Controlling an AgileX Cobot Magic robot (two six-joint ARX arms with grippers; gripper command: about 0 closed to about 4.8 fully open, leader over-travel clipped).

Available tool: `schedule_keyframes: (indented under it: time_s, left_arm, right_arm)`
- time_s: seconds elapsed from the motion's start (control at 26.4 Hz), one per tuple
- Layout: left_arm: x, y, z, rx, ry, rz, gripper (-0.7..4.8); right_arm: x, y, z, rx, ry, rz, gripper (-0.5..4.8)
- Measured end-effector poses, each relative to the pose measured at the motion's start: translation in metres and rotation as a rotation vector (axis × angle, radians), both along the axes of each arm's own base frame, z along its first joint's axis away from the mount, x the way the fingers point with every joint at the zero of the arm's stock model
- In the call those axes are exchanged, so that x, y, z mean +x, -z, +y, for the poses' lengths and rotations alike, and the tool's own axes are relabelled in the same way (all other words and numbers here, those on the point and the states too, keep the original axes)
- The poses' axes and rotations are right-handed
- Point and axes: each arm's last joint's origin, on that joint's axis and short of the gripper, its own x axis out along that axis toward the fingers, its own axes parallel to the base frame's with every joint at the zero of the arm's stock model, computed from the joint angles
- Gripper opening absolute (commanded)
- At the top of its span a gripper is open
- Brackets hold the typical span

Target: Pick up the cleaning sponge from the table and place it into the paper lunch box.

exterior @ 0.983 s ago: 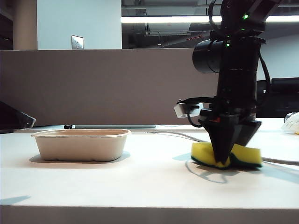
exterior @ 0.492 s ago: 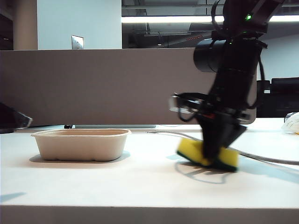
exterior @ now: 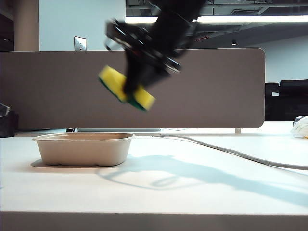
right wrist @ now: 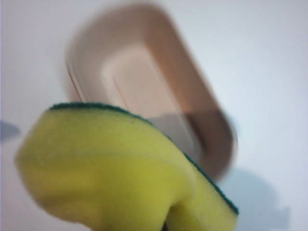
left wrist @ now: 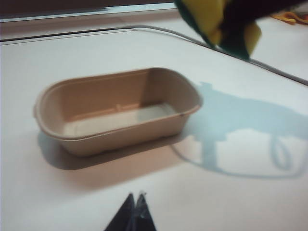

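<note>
The cleaning sponge (exterior: 111, 77), yellow with a green face, hangs tilted high in the air, and my right gripper (exterior: 131, 86) is shut on its middle. It is above the right end of the paper lunch box (exterior: 84, 150), which stands empty on the white table (exterior: 159, 192). In the right wrist view the sponge (right wrist: 115, 163) fills the foreground and hides the fingers, with the lunch box (right wrist: 192, 86) below it. The left wrist view shows the lunch box (left wrist: 125, 137), the sponge (left wrist: 211, 19) beyond it, and my left gripper (left wrist: 136, 198) shut on nothing over bare table.
A grey cable (exterior: 231, 151) runs across the table right of the box. A brown partition (exterior: 216, 86) stands along the back. A pale object (exterior: 301, 127) lies at the far right and a dark shape (exterior: 6, 122) at the far left.
My right gripper has closed on the sponge, lifted it off the table at the right and swung it up and left to above the box's right end. The sponge now tilts.
</note>
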Motion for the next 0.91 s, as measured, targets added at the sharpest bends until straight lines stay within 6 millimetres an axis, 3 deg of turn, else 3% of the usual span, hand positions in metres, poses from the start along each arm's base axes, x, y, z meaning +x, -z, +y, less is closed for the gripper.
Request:
schedule_keyframes:
  time_s: [0.11,0.26,0.42,0.57,0.91]
  left_arm:
    - [0.002,0.000,0.004,-0.002,-0.043,-0.004,-0.05]
    - [0.003,-0.001,0.008,-0.004,-0.082,-0.010,-0.05]
    - [0.003,-0.001,0.008,-0.006,-0.082,-0.015,-0.05]
    - [0.002,-0.002,0.008,-0.007,-0.082,-0.017,-0.06]
    - [0.002,-0.002,0.008,-0.008,-0.082,-0.019,-0.05]
  right_arm:
    - [0.019,-0.008,0.014,0.057,-0.022,0.016,-0.06]
    - [0.035,0.008,0.036,0.030,-0.035,0.071,-0.06]
    - [0.032,0.018,0.063,0.027,-0.097,0.116,0.05]
    - [0.029,0.023,0.075,0.030,-0.122,0.114,1.84]
    - [0.031,0.028,0.075,0.007,-0.098,0.126,3.44]
